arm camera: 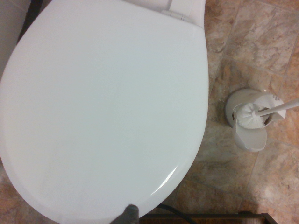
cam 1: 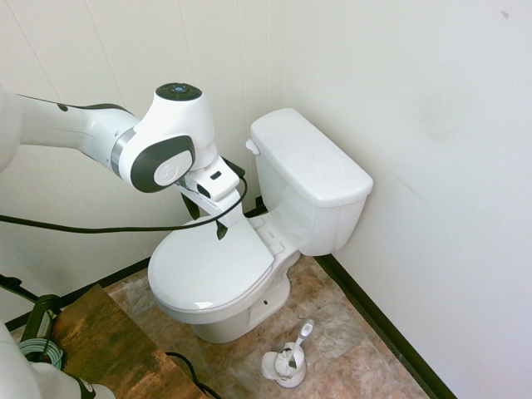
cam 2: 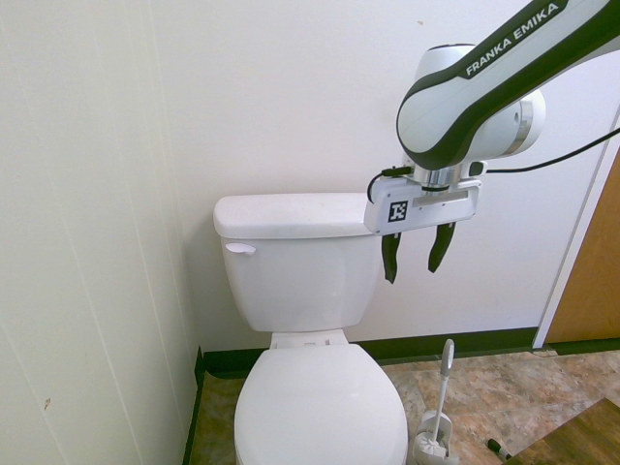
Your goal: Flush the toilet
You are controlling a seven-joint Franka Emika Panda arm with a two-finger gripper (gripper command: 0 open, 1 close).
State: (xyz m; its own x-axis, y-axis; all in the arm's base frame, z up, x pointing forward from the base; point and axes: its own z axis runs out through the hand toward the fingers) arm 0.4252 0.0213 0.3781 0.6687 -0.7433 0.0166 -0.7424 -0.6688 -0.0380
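The jaws stand apart, holding nothing, and the gripper hangs pointing down above the closed seat lid of the toilet. In the second exterior view the tank sits at nine o'clock from the gripper, its flush lever well apart on the tank's far side. A toilet brush stands on the tiled floor at about five o'clock.

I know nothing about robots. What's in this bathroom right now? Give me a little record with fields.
room: bathroom, white walls, stone-pattern floor
toilet: white, seat lid closed
flush lever: small, white, on the tank front, untouched
gripper: open, empty, hanging in the air above the closed lid, apart from the lever
toilet brush: in its holder on the floor beside the bowl
flush: not yet started
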